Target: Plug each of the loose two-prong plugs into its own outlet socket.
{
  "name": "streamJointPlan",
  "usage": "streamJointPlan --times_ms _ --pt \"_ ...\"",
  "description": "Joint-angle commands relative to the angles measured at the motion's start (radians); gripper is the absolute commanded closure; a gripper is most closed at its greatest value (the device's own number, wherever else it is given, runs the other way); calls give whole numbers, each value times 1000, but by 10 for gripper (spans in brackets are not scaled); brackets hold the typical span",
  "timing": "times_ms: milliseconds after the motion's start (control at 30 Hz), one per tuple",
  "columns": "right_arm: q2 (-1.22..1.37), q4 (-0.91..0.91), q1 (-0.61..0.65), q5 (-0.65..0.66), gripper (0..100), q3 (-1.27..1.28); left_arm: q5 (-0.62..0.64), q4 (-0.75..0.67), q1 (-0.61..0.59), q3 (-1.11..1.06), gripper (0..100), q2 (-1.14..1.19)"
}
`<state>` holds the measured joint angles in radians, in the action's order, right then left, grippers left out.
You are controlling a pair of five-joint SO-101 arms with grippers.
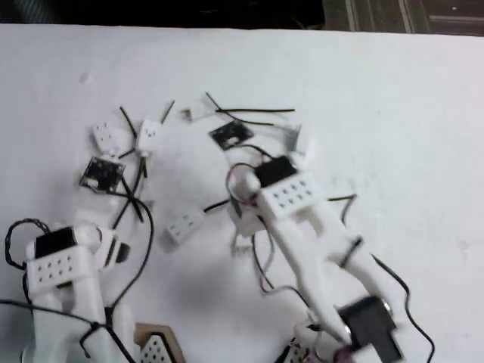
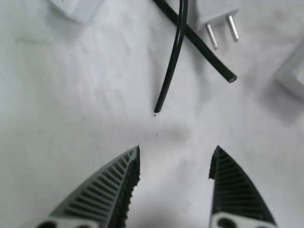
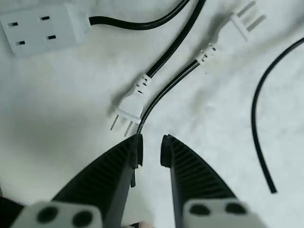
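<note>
Left tool gapes wide; right tool barely apart, seemingly empty, just beside a plug.

A white table seen from above, strewn with small electrical parts. Near its middle lies a white outlet block, flat, with a black cord leaving one end. Near the block, a white two-prong plug lies on its side, and a second plug lies farther from it. Beyond the block, toward the table's far edge, lie two smaller white outlets and thin loose black wires.
</note>
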<state>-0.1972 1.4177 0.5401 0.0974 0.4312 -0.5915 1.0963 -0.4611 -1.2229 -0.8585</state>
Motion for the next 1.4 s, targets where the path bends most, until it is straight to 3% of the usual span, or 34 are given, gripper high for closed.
streamJointPlan --times_ms 0,133,333,800,1367 --pt "116 7 31 -11 913 -101 3 -14 -8 -26 755 -81" --pt "240 21 48 -12 863 -169 3 -14 -8 -60 755 -145" --pt "360 18 51 -8 868 -207 3 -14 -8 -87 754 -202" --pt "394 13 113 -14 866 -201 3 -12 -8 -87 754 -205" --pt "579 -30 87 -15 865 -269 3 -12 -8 -89 754 -205"
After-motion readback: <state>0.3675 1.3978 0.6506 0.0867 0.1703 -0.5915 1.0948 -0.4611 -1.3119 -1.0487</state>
